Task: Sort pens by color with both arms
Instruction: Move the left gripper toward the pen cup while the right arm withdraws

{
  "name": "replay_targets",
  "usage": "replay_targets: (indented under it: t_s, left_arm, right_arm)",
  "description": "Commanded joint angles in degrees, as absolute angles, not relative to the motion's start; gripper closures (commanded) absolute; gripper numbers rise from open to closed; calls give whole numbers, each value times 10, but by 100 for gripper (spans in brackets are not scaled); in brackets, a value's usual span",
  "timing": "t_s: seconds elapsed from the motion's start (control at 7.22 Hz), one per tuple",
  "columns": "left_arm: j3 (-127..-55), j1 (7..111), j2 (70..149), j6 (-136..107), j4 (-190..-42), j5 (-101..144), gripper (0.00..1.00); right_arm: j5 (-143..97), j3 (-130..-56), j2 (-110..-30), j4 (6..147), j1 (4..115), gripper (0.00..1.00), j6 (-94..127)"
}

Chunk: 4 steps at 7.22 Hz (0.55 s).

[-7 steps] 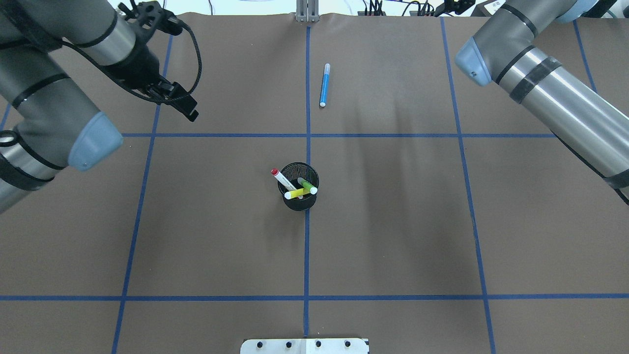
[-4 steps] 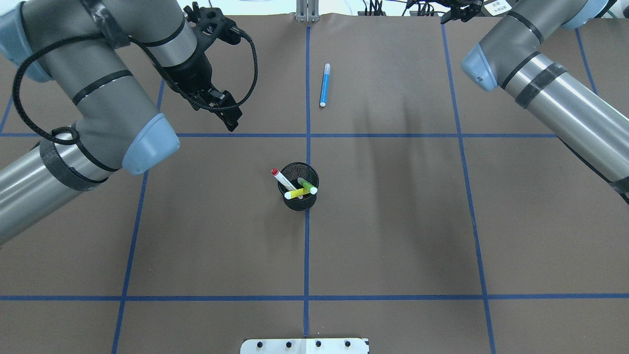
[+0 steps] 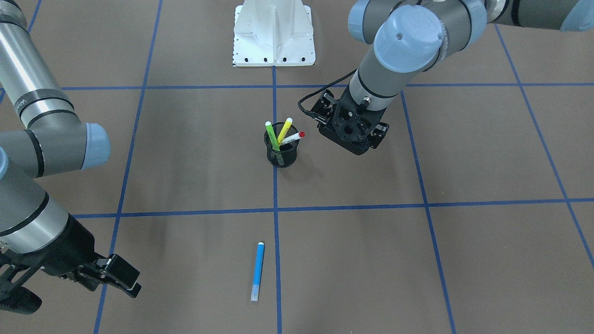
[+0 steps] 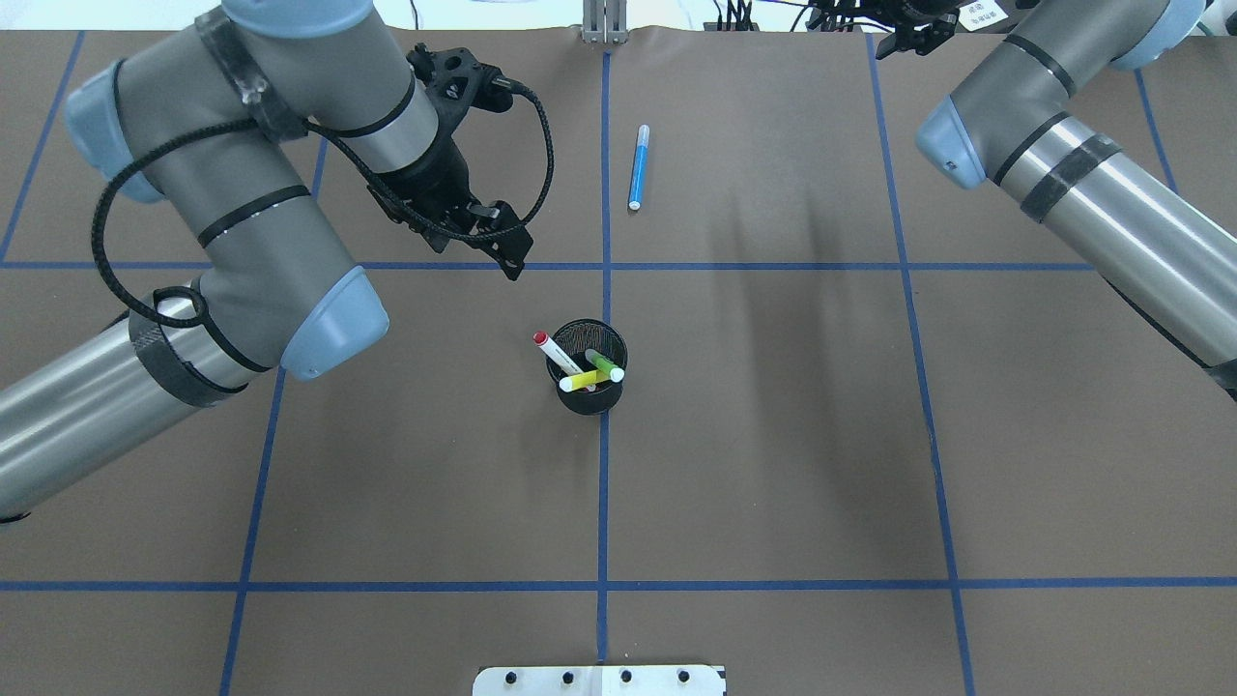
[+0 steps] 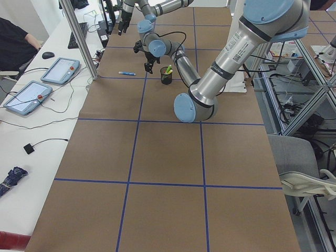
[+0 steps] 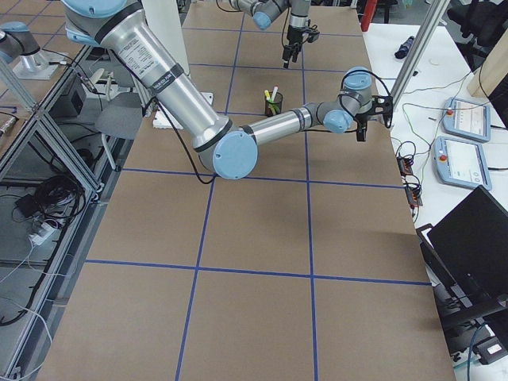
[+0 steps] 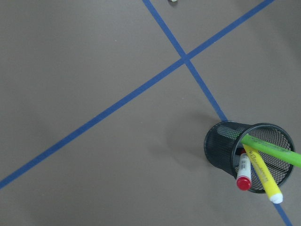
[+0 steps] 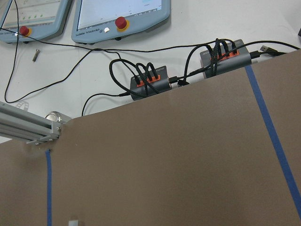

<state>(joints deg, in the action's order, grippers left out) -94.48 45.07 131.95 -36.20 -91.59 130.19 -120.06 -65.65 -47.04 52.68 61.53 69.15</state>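
brown taped bench (image 4: 773,435): near left fingers (image 4: 512,266), black mesh cup (image 4: 587,398) holds green pen (image 4: 604,365), yellow pen (image 4: 580,380), red-ended white pen (image 4: 556,353); blue pen (image 4: 637,167) lies apart from right fingers (image 3: 127,280); both pairs are open.

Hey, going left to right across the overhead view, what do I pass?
left gripper → black mesh cup → blue pen → right arm
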Motion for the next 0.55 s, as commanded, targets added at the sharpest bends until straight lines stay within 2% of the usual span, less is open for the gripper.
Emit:
replay_targets:
  t_s: [0.0, 0.42]
  left_arm:
    - [-908, 433, 1295, -477, -1075, 1302, 5]
    - [-911, 404, 1290, -554, -1104, 1302, 13]
  right_arm:
    - [-1201, -657, -473, 527, 614, 0, 691]
    - [-1203, -659, -474, 527, 614, 0, 692]
